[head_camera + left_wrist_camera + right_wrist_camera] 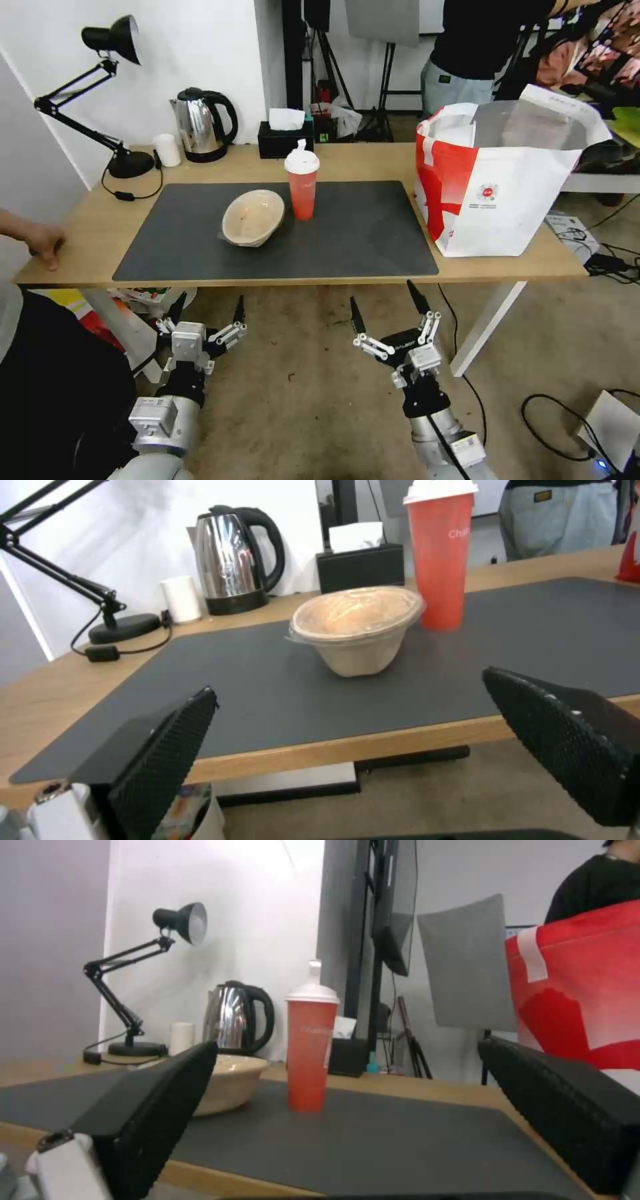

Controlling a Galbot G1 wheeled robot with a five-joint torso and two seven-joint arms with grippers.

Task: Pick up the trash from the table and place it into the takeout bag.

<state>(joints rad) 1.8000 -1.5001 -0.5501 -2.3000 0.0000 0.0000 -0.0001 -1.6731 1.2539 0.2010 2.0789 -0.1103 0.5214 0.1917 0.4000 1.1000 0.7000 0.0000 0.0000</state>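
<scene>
Left gripper (207, 310) and right gripper (390, 307) hung low in front of the table (80, 233) edge, both with fingers spread wide apart, nothing held. Beige paper bowl (253, 217) sat tilted on the dark mat (360, 233), ahead of the left gripper and slightly toward the right one (clear film over its mouth). Red cup (302, 183) with white lid stood upright just beside the bowl, between the two grippers' lines and farther back. Takeout bag (497, 180) stood open on the table ahead of the right gripper and off to its outer side, well apart from cup. Kettle (200, 125) and tissue box (285, 137) far back.
</scene>
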